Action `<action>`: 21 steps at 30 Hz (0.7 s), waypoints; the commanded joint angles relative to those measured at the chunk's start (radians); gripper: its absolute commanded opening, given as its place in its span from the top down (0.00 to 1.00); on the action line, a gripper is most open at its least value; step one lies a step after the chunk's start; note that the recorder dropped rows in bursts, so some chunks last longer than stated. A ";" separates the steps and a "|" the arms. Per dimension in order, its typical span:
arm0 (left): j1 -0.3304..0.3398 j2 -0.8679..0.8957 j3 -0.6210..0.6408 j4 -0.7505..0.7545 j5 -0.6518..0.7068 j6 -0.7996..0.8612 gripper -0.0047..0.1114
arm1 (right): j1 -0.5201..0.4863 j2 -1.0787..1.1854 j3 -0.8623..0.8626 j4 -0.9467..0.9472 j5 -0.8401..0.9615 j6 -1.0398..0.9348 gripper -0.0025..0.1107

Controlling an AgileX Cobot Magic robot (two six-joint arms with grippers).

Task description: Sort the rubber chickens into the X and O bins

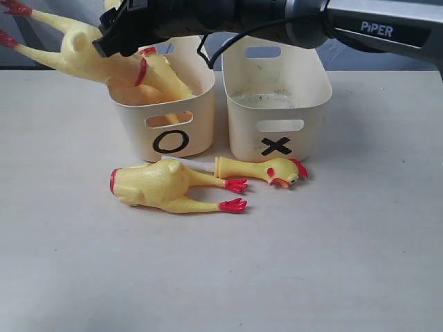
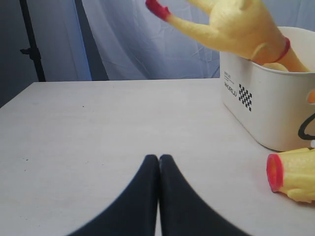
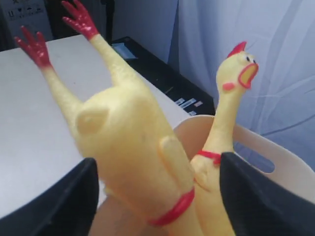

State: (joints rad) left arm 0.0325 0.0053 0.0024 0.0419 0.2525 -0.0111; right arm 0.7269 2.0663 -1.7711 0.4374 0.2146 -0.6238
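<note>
Yellow rubber chickens (image 1: 90,52): two whole sat in the O bin (image 1: 131,117), my right gripper (image 3: 157,158) splayed wide around them. Headless body (image 1: 156,187) and head (image 1: 266,169) lay unsorted; my left gripper (image 2: 158,160) was pinched closed.

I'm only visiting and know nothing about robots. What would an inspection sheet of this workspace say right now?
Surface: pale table, faintly speckled.
Job's things: O bin holds two whole rubber chickens, the upside-down chicken with its feet past the rim and the upright chicken. X bin shows no chicken inside. The headless body and head-neck piece lie on the table in front of the bins.
Clutter: nothing seen.
End effectors: right end effector open, straddling the chickens at the O bin. Left end effector shut, holding nothing.
Cables: black cable loops under the right arm.
Surroundings: pale curtain; dark stand.
</note>
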 commanded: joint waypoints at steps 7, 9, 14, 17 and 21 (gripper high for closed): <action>-0.004 -0.005 -0.002 0.000 -0.014 -0.006 0.96 | -0.003 -0.095 -0.009 -0.232 0.513 -0.035 0.41; -0.004 -0.005 -0.002 0.000 -0.014 -0.006 0.96 | -0.003 -0.084 -0.009 -0.235 0.674 -0.064 0.44; -0.004 -0.005 -0.002 0.000 -0.014 -0.006 0.96 | 0.004 -0.009 -0.009 -0.222 0.811 -0.105 0.46; -0.004 -0.005 -0.002 0.000 -0.014 -0.006 0.96 | 0.017 0.051 -0.009 -0.218 0.800 -0.120 0.46; -0.004 -0.005 -0.002 0.000 -0.014 -0.006 0.96 | 0.031 0.126 -0.009 -0.220 0.796 -0.187 0.42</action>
State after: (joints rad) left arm 0.0325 0.0053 0.0024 0.0419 0.2525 -0.0111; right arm 0.7504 2.1522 -1.7771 0.2177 1.0093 -0.7662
